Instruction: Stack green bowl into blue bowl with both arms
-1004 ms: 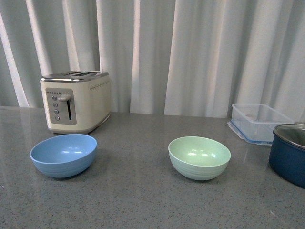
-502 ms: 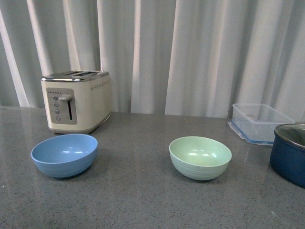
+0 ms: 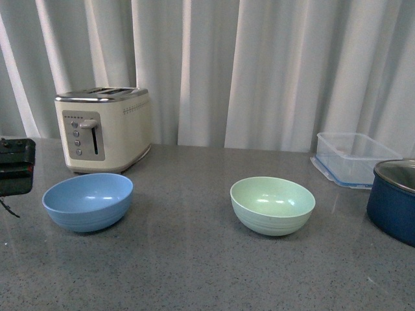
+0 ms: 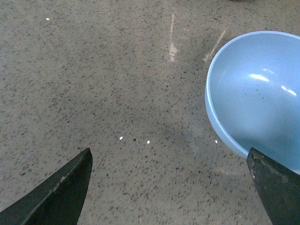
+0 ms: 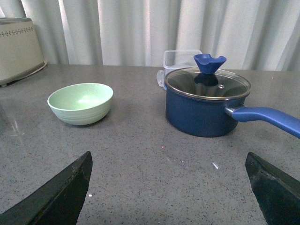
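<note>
**Front view.** The blue bowl (image 3: 87,201) stands upright on the grey speckled bench (image 3: 188,265) at lower left of the frame, just in front of the cream toaster (image 3: 104,129). The green bowl (image 3: 272,204) stands upright right of centre, well apart from the blue bowl. Both bowls are empty and nothing touches them. A clear container (image 3: 353,159) sits at the right in front of the white curtain (image 3: 259,71). A navy pot (image 3: 395,201) is cut off by the right edge. A black part of the left arm (image 3: 16,165) shows at the left edge, near the blue bowl but apart from it.

**Left wrist view.** The left tool (image 4: 168,187) is spread wide and holds nothing. Bare bench lies between its fingers (image 4: 61,192). The blue bowl (image 4: 262,98) lies beside one fingertip. Whether that tip touches the rim cannot be told.

**Right wrist view.** The right tool (image 5: 168,192) is likewise spread wide and empty, over bare bench. The green bowl (image 5: 80,103) stands well ahead of it. The navy pot (image 5: 206,105), with a glass lid and a blue handle, stands beside that bowl.
</note>
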`<state>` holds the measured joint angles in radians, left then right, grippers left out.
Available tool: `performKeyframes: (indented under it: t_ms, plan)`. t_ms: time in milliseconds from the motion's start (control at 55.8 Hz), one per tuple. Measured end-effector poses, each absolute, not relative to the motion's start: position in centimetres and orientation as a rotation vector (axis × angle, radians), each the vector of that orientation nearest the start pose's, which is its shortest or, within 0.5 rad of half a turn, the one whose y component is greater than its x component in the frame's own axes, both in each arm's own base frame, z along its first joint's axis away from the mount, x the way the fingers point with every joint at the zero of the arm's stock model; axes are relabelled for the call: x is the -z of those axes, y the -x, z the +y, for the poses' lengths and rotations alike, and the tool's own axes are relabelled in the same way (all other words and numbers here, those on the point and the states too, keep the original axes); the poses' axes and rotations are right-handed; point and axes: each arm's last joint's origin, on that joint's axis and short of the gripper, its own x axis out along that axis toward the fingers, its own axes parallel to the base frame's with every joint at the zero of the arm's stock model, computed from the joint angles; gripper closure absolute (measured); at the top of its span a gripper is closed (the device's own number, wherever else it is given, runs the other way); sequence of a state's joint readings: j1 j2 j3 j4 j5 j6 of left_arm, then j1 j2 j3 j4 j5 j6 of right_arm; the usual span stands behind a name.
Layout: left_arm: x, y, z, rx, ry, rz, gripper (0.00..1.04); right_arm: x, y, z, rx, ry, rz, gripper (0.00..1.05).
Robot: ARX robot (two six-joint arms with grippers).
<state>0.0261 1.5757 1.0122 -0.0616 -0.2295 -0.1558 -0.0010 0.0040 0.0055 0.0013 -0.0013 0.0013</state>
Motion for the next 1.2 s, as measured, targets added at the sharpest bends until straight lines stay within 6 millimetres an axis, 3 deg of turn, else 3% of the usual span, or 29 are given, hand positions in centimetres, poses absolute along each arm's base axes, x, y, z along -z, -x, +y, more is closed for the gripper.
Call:
performKeyframes:
  t_ms: [502,932,1040,1201]
  plan:
    - [-19.7,-40.1,0.9,-0.265,0.11,0.62,0.07,-16.5,-9.8,0.0,0.0,-0.001,-0.003,0.1]
    - [-18.6,-42.4,0.8,-0.267,0.112,0.631,0.07,-16.5,-9.8,0.0,0.0,-0.001,-0.003,0.1]
    - [-18.7,-42.6,0.6,-0.26,0.119,0.629,0.22,-16.5,-9.8,0.0,0.0,-0.001,-0.003,0.1]
    - [-18.7,-42.7,-0.1,-0.269,0.142,0.657,0.57,-16.5,-9.8,0.0,0.0,-0.001,-0.003,0.1]
